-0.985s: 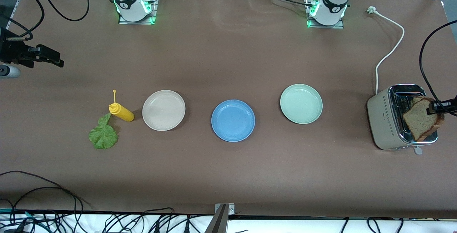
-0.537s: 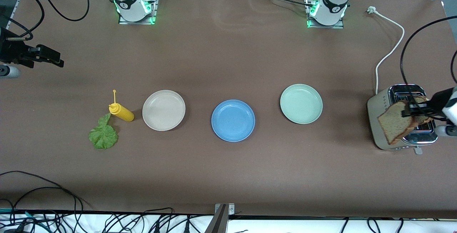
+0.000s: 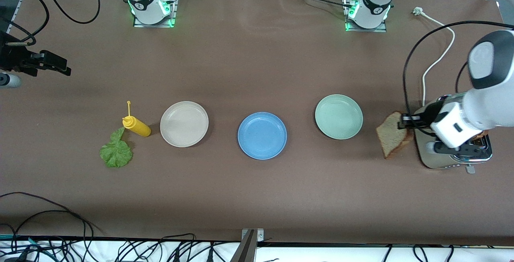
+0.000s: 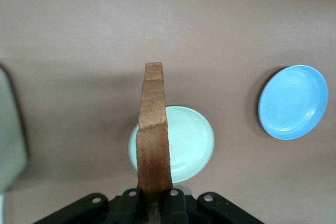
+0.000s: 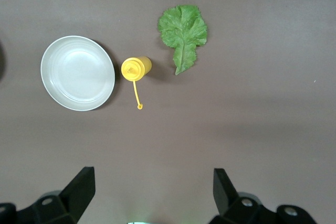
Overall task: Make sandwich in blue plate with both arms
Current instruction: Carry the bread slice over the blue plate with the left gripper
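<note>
Three round plates, all empty: beige, sky-blue, pale green. One brown bread slice clamped in left gripper jaws beside silver toaster. Right gripper waits, jaws spread, over one green lettuce leaf, one yellow squeeze bottle.

The desk wears a matt brown covering. The blue plate, the beige plate and the pale green plate look like smooth matt plastic. The bread slice is coarse and porous (darker at the crust). The toaster top is shiny metal; the lettuce leaf ruffled.
</note>
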Action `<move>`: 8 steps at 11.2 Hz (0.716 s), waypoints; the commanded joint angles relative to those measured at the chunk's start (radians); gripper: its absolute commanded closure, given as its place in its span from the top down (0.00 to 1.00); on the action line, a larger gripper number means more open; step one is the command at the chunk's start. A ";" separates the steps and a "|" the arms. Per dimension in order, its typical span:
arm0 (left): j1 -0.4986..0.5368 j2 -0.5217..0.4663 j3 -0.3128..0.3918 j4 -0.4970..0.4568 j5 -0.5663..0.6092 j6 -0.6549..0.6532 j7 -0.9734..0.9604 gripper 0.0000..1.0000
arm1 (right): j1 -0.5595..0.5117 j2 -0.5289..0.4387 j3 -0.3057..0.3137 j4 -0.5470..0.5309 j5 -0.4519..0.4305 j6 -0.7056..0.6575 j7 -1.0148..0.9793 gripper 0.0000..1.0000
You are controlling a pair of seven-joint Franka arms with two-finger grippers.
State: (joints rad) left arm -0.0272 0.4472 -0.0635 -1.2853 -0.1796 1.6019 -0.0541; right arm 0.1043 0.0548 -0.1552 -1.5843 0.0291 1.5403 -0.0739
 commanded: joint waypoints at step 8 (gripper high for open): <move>-0.023 0.183 -0.306 0.006 -0.034 0.269 -0.397 0.00 | -0.003 -0.012 -0.017 0.001 0.034 -0.011 0.000 1.00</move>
State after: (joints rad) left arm -0.0462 0.5962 -0.3342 -1.2890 -0.1820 1.8202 -0.3970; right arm 0.1041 0.0546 -0.1655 -1.5845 0.0411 1.5403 -0.0739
